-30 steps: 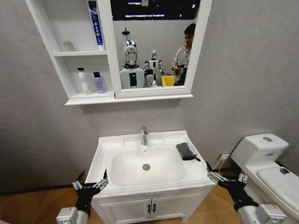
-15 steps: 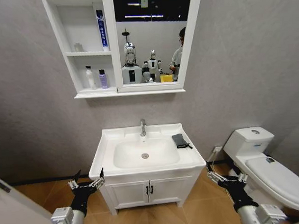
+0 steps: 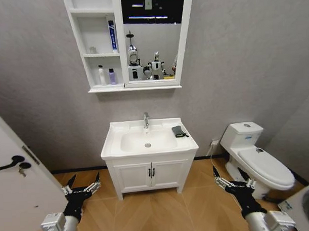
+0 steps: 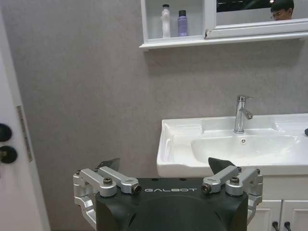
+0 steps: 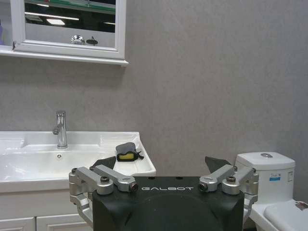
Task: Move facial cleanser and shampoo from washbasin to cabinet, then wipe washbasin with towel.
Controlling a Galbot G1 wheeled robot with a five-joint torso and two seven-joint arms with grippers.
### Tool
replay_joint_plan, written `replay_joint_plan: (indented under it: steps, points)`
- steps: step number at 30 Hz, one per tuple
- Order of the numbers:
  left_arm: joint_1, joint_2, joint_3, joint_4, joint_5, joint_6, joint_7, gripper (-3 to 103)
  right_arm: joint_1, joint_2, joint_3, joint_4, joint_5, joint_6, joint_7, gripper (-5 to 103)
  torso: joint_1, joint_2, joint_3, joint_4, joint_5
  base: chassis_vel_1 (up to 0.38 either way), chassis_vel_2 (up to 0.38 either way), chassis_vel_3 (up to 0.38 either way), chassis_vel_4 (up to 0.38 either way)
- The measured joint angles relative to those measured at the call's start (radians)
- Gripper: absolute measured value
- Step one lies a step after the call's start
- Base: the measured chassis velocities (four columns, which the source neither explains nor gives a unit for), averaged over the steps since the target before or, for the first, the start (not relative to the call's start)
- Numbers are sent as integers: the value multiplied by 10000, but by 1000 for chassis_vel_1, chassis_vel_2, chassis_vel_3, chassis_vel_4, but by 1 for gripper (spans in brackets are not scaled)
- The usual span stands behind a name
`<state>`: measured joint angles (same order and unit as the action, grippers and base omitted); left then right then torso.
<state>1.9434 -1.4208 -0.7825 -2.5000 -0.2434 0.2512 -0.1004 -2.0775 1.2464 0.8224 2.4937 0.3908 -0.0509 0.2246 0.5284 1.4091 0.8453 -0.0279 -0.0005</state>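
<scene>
Both grippers, left (image 3: 82,189) lower left and right (image 3: 231,183) lower right, hang spread and empty, well apart from the basin (image 3: 112,146) at centre frame; towel (image 3: 178,131) lies on its right rim, long axis front-to-back, nearer the right arm; bottles (image 3: 101,76) stand in the cabinet (image 3: 87,49) upper left.

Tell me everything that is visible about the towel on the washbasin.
The towel is a small, dark grey, almost black folded cloth that looks soft. It lies flat on the right rim of the white washbasin, beside the bowl and right of the tap. In the right wrist view a yellow patch shows at its near end. Neither claw touches it.
</scene>
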Motion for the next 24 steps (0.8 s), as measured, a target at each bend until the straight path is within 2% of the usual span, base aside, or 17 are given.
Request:
replay_joint_plan:
  steps: [1, 5, 6, 7, 10, 12, 15, 16, 19, 24]
  points:
    - [-4, -39, -45, 0, -42, 12, -24, 100, 0, 0, -1, 0, 0, -1, 0, 100, 2, -1, 1, 6, 1, 357, -365, -343, 342]
    - [-8, -60, -124, 0, -123, 23, -50, 100, 1, -1, 0, -1, 0, -2, 1, 100, 3, -2, 2, 3, 12, 357, -369, -360, 336]
    - [-10, -61, -150, 0, -164, 33, -59, 100, 0, -1, 0, -1, 1, -1, 2, 100, 4, -1, 2, 1, -4, 323, -344, -324, 329]
    - [-10, -60, -168, 0, -178, 35, -72, 100, 1, -1, -2, -1, 1, -2, -1, 100, 5, -2, 2, 6, 1, 323, -339, -332, 329]
    - [-9, -61, -180, 0, -199, 36, -81, 100, 1, -1, -1, -1, 0, -2, 1, 100, 4, -2, 2, 2, 14, 359, -357, -357, 357]
    - [-5, -63, -196, 1, -225, 38, -105, 100, 1, -1, -1, -1, 0, -2, 0, 100, 5, -3, 2, 4, -3, 357, -371, -338, 350]
    - [-2, -63, -229, 0, -280, 39, -187, 100, 1, -1, -1, -1, 1, -2, 1, 100, 4, -3, 3, 3, 14, 368, -330, -346, 342]
    - [-3, -62, -247, 0, -352, 38, -248, 100, 1, -1, -1, -1, 0, -2, 1, 100, 3, -2, 2, 2, -2, 335, -393, -353, 361]
    - [-26, -37, -317, 0, -565, 36, -349, 100, 1, -1, -1, -2, 1, -2, 2, 100, 3, -3, 3, 3, 11, 347, -350, -344, 350]
    - [-76, 96, -482, 0, -859, 28, -389, 100, 0, -1, -2, -1, 0, -2, 0, 100, -3, 2, -1, 5, -3, 222, -189, -268, 249]
